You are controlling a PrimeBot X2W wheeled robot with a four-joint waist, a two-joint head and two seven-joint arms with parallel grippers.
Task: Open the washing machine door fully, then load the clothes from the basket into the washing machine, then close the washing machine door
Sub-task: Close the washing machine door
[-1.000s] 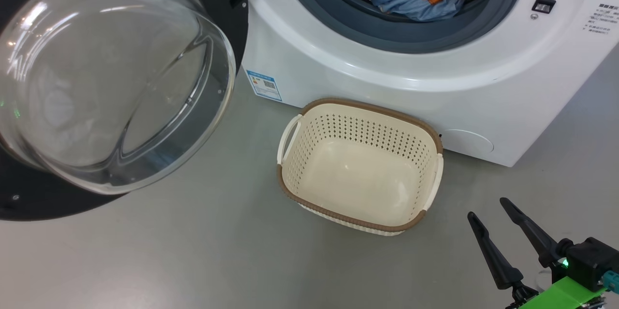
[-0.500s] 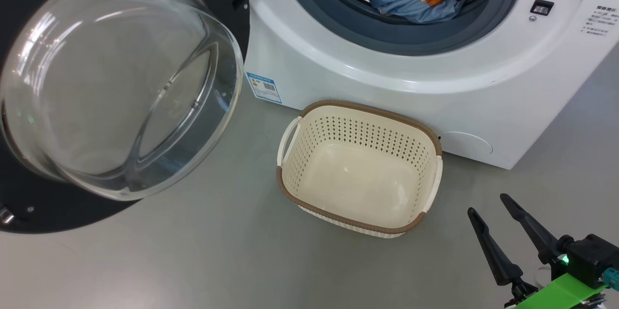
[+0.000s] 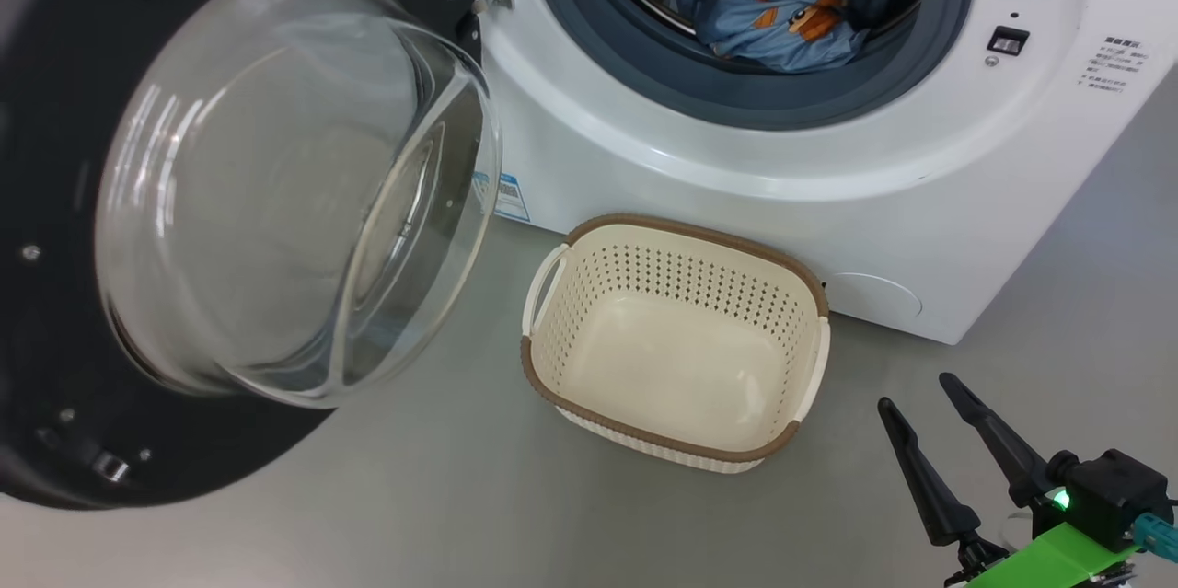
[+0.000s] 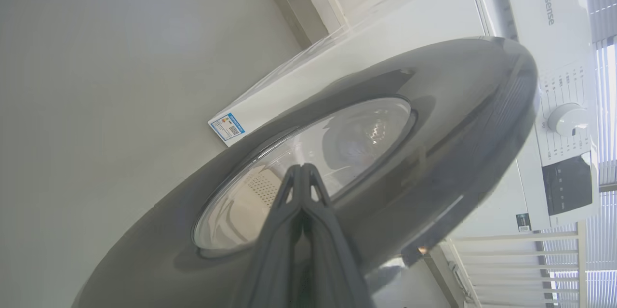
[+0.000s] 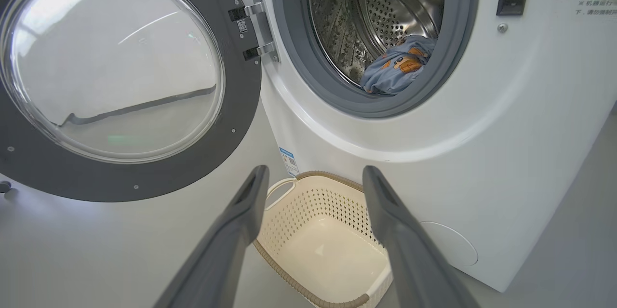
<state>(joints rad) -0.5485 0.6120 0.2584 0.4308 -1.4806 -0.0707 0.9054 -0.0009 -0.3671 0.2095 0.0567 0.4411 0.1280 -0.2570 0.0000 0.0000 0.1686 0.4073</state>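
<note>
Since the left gripper (image 4: 302,169) has its two fingers pressed tip to tip with nothing between them, log it closed and empty. It points at the outer face of the washing machine door (image 4: 434,120), at the lower edge of the glass window; contact can't be told. The right gripper (image 3: 916,391) is spread wide and holds nothing, hanging over the grey floor (image 3: 414,496) to the right of the basket (image 3: 681,270) and nearer the robot, apart from it. In the right wrist view, the right gripper (image 5: 315,173) aims at the machine front, the basket (image 5: 313,207) between its fingers.

The door (image 3: 294,192) is hinged on the left edge of the opening and swung out to the robot's left, glass bowl bulging toward the basket side. The basket is upright, mouth up, bare cream bottom showing, long axis roughly along the front of the washing machine (image 3: 736,201), far rim just beside its base. The clothes (image 3: 782,8) lie bunched in the drum, low at the front, behind the grey gasket.

Open floor runs between door edge and basket, with more in front of the basket.
</note>
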